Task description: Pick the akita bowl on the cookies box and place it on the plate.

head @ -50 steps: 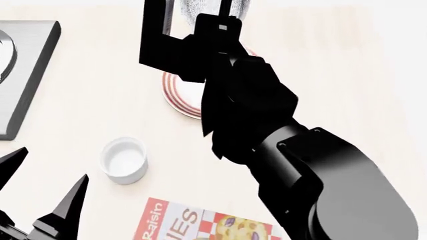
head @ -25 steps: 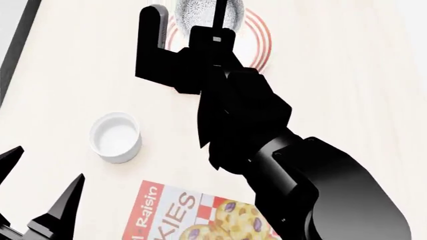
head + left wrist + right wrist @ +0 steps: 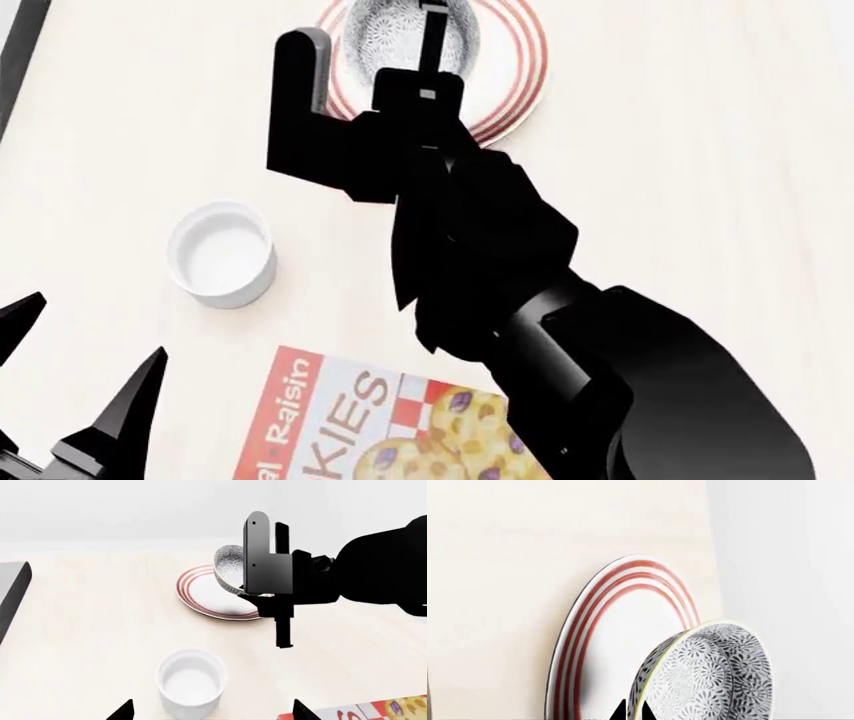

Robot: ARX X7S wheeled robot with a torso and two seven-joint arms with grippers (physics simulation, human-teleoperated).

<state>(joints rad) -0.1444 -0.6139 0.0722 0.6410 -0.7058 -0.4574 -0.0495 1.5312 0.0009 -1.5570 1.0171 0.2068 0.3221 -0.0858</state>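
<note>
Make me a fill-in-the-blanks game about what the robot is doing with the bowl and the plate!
1. The right gripper holds the akita bowl by its ____.
2. The bowl is above the plate, whose rings are ____.
3. The small cup beside the cookies box is ____ in colour.
4. In the left wrist view the bowl is ____, not level.

Missing words: rim; red; white; tilted

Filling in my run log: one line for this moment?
right gripper: shut on akita bowl | bowl: tilted over plate | left gripper: open, idle
</note>
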